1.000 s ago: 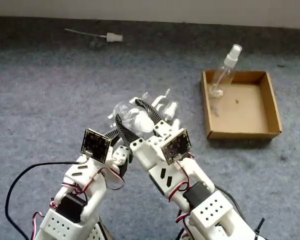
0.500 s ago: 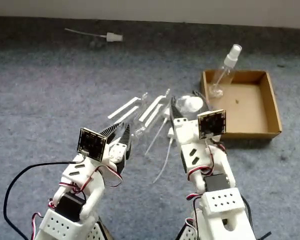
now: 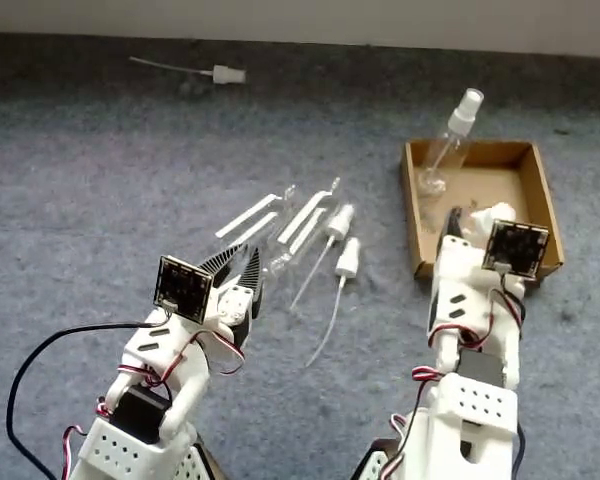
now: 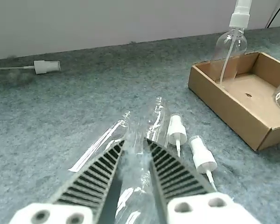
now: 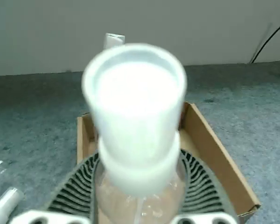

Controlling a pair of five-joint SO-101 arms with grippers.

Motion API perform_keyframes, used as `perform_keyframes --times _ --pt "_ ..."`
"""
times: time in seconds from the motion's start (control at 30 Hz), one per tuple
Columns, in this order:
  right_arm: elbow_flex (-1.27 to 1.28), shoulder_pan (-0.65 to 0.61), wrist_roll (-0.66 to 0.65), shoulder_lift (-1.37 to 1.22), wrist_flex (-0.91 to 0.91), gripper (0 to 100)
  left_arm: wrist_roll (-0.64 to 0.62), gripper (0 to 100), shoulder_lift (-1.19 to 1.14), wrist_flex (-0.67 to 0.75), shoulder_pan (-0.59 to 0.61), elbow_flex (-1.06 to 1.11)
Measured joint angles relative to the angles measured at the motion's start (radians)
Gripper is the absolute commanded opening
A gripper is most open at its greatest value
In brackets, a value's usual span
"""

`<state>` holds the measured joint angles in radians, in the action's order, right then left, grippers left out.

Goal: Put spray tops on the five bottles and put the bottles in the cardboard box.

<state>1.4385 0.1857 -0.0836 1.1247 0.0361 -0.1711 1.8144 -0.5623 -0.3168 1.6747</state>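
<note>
My right gripper is shut on a clear bottle with a white spray top, held over the near left part of the cardboard box. Another capped bottle leans in the box's far left corner. Several clear bottles lie on the carpet at the centre, with two loose spray tops beside them. My left gripper sits low just before these bottles, jaws a little apart. A clear bottle lies beyond its tips.
A third loose spray top with its long tube lies far back left near the wall. Grey carpet covers the whole floor. The box walls rise around the held bottle's far side.
The right arm swung right with the capped bottle, from the centre above the loose bottles to over the box. The left gripper stayed put.
</note>
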Motion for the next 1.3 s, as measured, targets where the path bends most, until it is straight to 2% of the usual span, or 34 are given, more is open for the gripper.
perform_keyframes --times 0.27,0.4,0.87,1.1,1.3 --pt "-0.166 0.086 -0.021 -0.058 0.025 4.5 0.002 0 0.0 0.0 0.0 0.0" --pt "-0.33 0.117 -0.029 -0.239 0.084 4.5 0.002 0 0.0 0.0 0.0 0.0" --pt "-0.793 0.163 -0.017 -0.908 0.086 4.5 0.002 0 0.0 -0.025 0.0 0.0" --pt "-0.888 0.163 -0.017 -1.114 -0.109 4.5 0.002 0 0.0 -0.028 0.0 0.0" --pt "-0.913 0.129 -0.017 -1.232 -0.153 4.5 0.002 0 0.0 -0.028 0.0 0.0"
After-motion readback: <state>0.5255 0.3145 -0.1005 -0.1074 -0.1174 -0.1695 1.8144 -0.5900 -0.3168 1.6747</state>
